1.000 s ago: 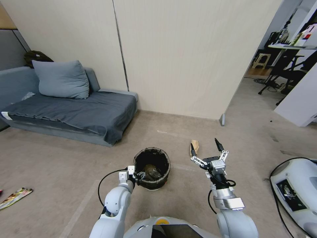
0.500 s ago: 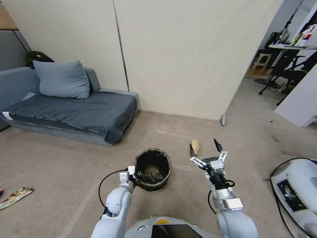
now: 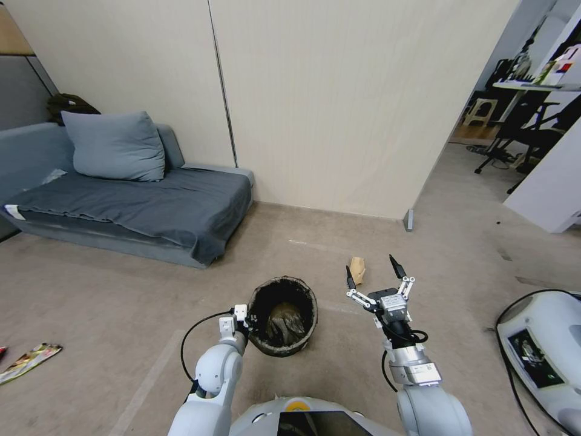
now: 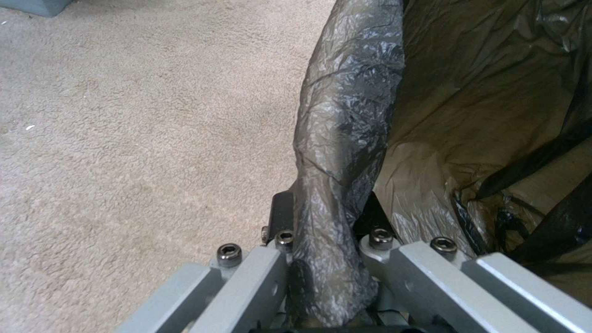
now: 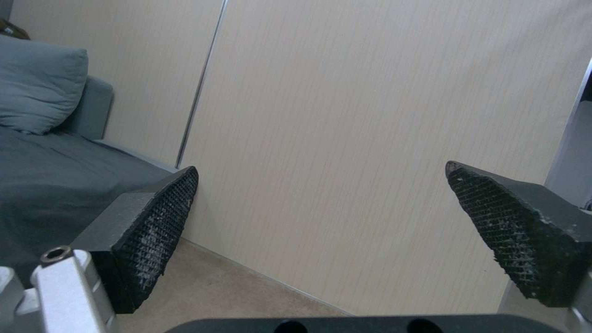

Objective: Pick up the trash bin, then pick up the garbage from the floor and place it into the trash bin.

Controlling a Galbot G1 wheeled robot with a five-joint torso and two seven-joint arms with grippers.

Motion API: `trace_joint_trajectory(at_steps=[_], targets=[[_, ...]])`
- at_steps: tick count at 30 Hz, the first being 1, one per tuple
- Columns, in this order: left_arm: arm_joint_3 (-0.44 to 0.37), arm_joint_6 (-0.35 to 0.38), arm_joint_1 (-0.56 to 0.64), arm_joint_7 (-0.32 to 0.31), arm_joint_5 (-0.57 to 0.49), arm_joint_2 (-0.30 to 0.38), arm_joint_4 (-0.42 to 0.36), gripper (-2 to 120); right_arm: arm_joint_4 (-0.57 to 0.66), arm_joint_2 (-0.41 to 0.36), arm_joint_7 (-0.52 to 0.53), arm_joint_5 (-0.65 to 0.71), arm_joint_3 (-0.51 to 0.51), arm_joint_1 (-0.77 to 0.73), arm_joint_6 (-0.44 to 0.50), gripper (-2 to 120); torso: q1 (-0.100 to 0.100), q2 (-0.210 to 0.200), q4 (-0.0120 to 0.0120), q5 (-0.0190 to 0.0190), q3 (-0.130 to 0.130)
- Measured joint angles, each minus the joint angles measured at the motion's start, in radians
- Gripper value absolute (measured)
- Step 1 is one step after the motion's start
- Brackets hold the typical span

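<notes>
The trash bin (image 3: 283, 324), a small round bucket lined with a dark bag, is low in front of me, its mouth tipped toward the camera. My left gripper (image 3: 249, 322) is shut on its near-left rim. The left wrist view shows the bag-covered rim (image 4: 345, 115) pinched in my left gripper (image 4: 327, 222). A piece of garbage, crumpled tan paper (image 3: 357, 270), lies on the carpet right of the bin. My right gripper (image 3: 371, 274) is held open just in front of this paper, with nothing in my right gripper (image 5: 336, 222). A colourful wrapper (image 3: 27, 359) lies far left.
A grey sofa (image 3: 121, 206) with a pillow stands at the back left against a beige wall (image 3: 339, 109). A doorway with chairs opens at the back right. A white machine (image 3: 544, 351) with a black cable sits on the floor at my right.
The bin has shifted slightly right and tipped more toward the camera in the left gripper's hold. The right gripper has drifted a little left, still open.
</notes>
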Motion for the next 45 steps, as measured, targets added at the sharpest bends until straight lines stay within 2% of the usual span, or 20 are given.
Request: trace_joint_trajectory(at_steps=[7,10,11,13,15,16,18,22,27,31,45], targets=[[-0.015,0.003,0.018,-0.004,0.040,-0.002,-0.077,1,-0.003,0.000,0.040,0.025,-0.017,0.003,-0.001,100,0.000,0.000,0.0003,0.0005,0.000],[-0.033,0.002,0.033,0.004,0.088,-0.003,-0.159,1,-0.005,0.000,0.075,0.044,-0.031,0.005,-0.006,100,0.000,0.000,0.0004,0.0008,0.000],[-0.033,0.002,0.033,0.004,0.088,-0.003,-0.159,1,-0.005,0.000,0.075,0.044,-0.031,0.005,-0.006,100,0.000,0.000,0.0004,0.0008,0.000],[-0.043,-0.003,0.043,0.019,0.114,-0.003,-0.206,1,-0.005,0.000,0.077,0.045,-0.032,0.005,-0.006,100,0.000,0.000,0.0004,0.0004,0.000],[-0.057,-0.011,0.056,0.026,0.136,-0.002,-0.278,1,-0.006,0.000,0.078,0.045,-0.033,0.005,-0.006,100,0.000,0.000,0.0003,0.0008,0.000],[-0.057,-0.011,0.056,0.026,0.136,-0.002,-0.278,1,-0.006,0.000,0.078,0.045,-0.033,0.005,-0.006,100,0.000,0.000,0.0003,0.0008,0.000],[-0.061,-0.015,0.073,0.028,0.148,0.000,-0.339,1,-0.015,0.000,0.079,0.044,-0.038,0.008,-0.006,100,0.000,0.000,0.0004,0.0008,0.000],[-0.058,-0.023,0.098,0.028,0.157,0.001,-0.400,1,-0.020,0.000,0.078,0.043,-0.041,0.009,-0.005,100,0.000,0.000,0.0003,0.0006,0.000],[-0.051,-0.030,0.114,0.027,0.166,0.006,-0.430,1,-0.021,0.000,0.078,0.042,-0.041,0.009,-0.005,100,0.000,0.000,0.0003,0.0007,0.000],[-0.035,-0.044,0.140,0.025,0.187,0.011,-0.497,1,-0.023,0.000,0.078,0.042,-0.041,0.010,-0.005,100,0.000,0.000,0.0003,0.0007,0.000],[-0.011,-0.051,0.152,0.024,0.208,0.007,-0.507,1,-0.035,0.000,0.067,0.037,-0.038,0.013,0.000,100,0.000,0.000,0.0002,0.0007,0.000]])
